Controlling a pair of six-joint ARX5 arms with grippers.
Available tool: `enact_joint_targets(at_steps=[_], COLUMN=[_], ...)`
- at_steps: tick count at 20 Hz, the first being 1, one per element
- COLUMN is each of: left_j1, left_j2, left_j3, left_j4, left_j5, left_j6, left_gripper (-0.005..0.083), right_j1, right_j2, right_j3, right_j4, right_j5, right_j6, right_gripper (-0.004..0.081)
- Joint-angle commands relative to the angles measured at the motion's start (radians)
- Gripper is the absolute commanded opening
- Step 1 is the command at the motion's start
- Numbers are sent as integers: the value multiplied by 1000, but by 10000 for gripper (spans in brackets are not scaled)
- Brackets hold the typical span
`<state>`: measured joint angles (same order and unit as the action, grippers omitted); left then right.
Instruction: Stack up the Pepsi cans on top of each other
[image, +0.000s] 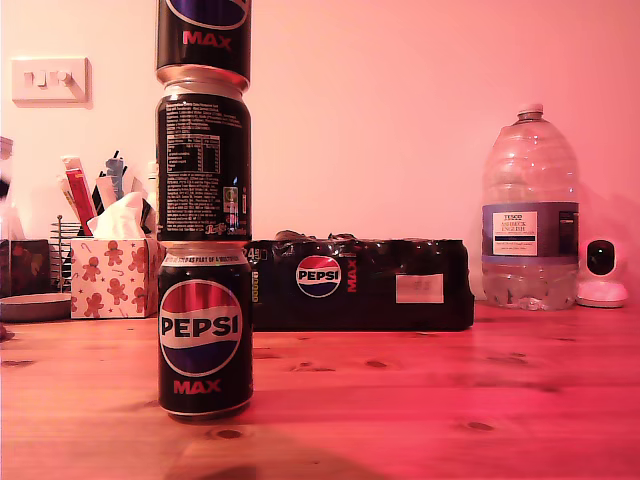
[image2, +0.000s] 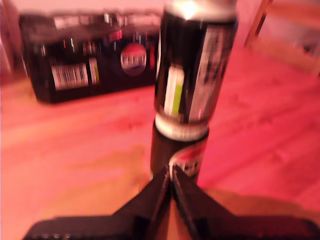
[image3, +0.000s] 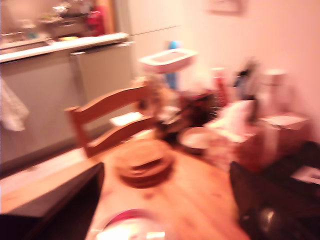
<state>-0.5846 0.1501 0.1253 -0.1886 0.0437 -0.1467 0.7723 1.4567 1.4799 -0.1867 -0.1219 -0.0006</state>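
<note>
Three black Pepsi cans stand in one upright column on the wooden table at the exterior view's left: the bottom can (image: 205, 330), the middle can (image: 203, 165) with its small print showing, and the top can (image: 204, 35), cut off by the picture's edge. No gripper shows in the exterior view. In the first wrist view, my first gripper (image2: 171, 176) is shut with nothing in it, just short of the bottom can (image2: 176, 155), and the middle can (image2: 195, 65) rises above. My second gripper (image3: 165, 195) is open; a blurred pale round rim (image3: 132, 231) lies between its fingers.
The black Pepsi multipack (image: 360, 285) lies behind the column. A clear water bottle (image: 530, 215) and a small white camera (image: 601, 270) stand at the exterior view's right, a tissue box (image: 112, 275) at its left. A wooden chair (image3: 115, 120) and stacked wooden discs (image3: 145, 167) are beyond the second gripper.
</note>
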Motion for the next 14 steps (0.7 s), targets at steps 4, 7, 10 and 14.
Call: enact_joint_targets(at_steps=[4,7,10,14], left_j1=[1,25,63,122], left_j2=[-8,-8,-8,-8], left_j3=[-15,-15,-15,-15], left_j4=[56,57,64,64], left_j5=[-12,-83,-84,-86], left_j6=[18,24,24,23], left_gripper=[-22,-22,-22,-22], right_j1=[-66,-135,-214,-293], right_j2=[-28,-29,-35,-95], right_j3=[32,31,22,-55], right_j4=[-101,-220,-246,-236], right_j5=[5,63,77,83], right_j6=[-9,-66,-86,-86], right_gripper=[-14,-13,-13,-13])
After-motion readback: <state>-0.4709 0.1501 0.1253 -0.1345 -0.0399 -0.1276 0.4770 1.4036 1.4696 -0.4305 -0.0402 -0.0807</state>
